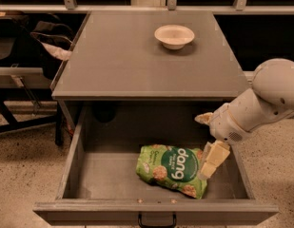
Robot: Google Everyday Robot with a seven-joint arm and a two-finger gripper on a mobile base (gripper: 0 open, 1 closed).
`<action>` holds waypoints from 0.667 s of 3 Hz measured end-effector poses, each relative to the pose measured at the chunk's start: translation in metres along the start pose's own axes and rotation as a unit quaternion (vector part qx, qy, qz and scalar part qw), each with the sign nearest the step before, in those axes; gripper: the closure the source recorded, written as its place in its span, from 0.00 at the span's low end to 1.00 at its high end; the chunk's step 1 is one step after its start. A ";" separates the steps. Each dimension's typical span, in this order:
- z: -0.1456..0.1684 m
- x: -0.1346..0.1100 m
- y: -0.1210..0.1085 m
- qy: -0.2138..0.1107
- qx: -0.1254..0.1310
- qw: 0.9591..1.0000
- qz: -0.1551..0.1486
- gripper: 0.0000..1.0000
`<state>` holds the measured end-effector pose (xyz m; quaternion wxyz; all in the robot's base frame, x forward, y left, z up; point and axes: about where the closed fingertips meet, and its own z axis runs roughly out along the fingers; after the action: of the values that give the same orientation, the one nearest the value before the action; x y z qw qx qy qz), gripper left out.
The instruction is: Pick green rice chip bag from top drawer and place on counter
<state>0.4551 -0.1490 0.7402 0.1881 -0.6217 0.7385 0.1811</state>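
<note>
The green rice chip bag lies flat on the bottom of the open top drawer, right of its middle, with the "dang" circle facing up. My gripper reaches into the drawer from the right, at the bag's right end. It is open: one tan finger points down beside the bag's right edge, and the other sticks out higher, toward the back of the drawer. The bag is not held. The counter is the grey top above the drawer.
A white bowl stands on the counter at the back right. The drawer's front panel with its dark handle is at the bottom edge. Dark chairs and table legs stand at the left on the speckled floor.
</note>
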 end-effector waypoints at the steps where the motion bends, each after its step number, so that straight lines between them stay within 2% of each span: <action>1: 0.022 0.002 -0.002 0.001 0.003 1.000 -0.004 0.00; 2: 0.052 0.004 -0.007 0.004 0.017 1.000 -0.008 0.00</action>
<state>0.4642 -0.1273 0.6930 0.1965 -0.6250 0.7374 0.1646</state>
